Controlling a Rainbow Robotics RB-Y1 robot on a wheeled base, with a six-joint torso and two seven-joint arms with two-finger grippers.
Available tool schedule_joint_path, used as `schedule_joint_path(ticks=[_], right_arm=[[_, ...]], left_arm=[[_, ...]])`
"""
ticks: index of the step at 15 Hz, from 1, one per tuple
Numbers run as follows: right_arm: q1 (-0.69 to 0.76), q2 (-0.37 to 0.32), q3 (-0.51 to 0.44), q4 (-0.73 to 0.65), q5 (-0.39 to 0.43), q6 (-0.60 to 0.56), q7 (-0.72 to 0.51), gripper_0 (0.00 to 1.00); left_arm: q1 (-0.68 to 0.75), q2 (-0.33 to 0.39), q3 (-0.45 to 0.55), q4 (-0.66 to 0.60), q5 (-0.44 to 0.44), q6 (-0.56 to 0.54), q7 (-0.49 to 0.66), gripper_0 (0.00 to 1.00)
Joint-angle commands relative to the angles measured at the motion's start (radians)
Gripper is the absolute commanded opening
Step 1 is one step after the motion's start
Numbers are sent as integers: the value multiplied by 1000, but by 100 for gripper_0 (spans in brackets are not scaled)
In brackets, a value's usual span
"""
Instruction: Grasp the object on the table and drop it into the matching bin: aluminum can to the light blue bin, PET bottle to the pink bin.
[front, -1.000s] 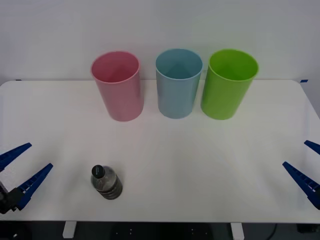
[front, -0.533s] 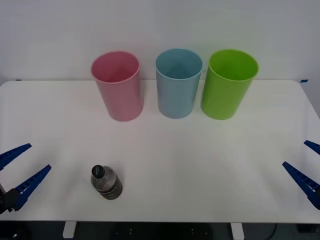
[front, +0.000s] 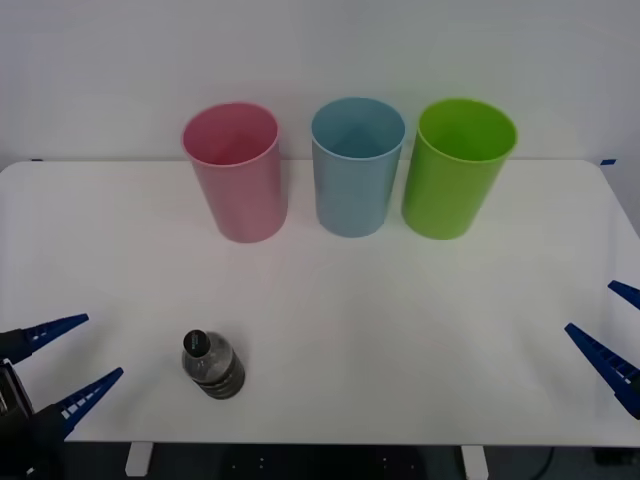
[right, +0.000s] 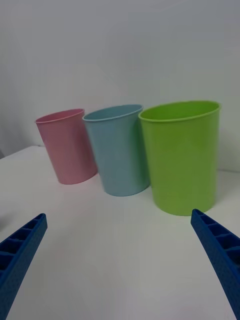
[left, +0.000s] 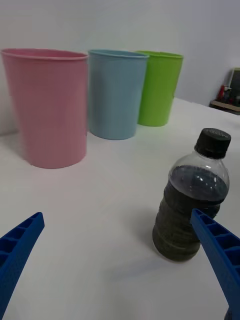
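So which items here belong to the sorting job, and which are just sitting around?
In the job:
- PET bottle, upright on the table
- pink bin, its target
- left tool, open, nearest the bottle

Just around:
- light blue bin
- lime green bin
- right tool, open, idle

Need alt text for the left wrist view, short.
A small bottle with a black cap stands upright on the white table, just ahead of the open left claw. Behind it stand the pink bin, blue bin and green bin.
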Motion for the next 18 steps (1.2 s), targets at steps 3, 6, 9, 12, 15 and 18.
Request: schedule_joint_path(ticks=[3, 6, 9, 12, 15, 18], right_arm=[[0, 0, 0, 0, 0, 0, 0, 100], [0, 0, 0, 0, 0, 0, 0, 100], [0, 0, 0, 0, 0, 0, 0, 100], [0, 0, 0, 0, 0, 0, 0, 100], [0, 0, 0, 0, 0, 0, 0, 100], [0, 0, 0, 0, 0, 0, 0, 100]], left_arm=[[-8, 7, -65, 23, -10, -3, -64, 100], [-11, 7, -68, 23, -55, -18, -99, 100], [-11, 9, -99, 34, -66, -18, -150, 100], [-12, 7, -122, 48, -64, -19, -151, 100], [-25, 7, -152, 68, -56, -16, -154, 100], [-62, 2, -191, 115, -47, -16, -163, 100]])
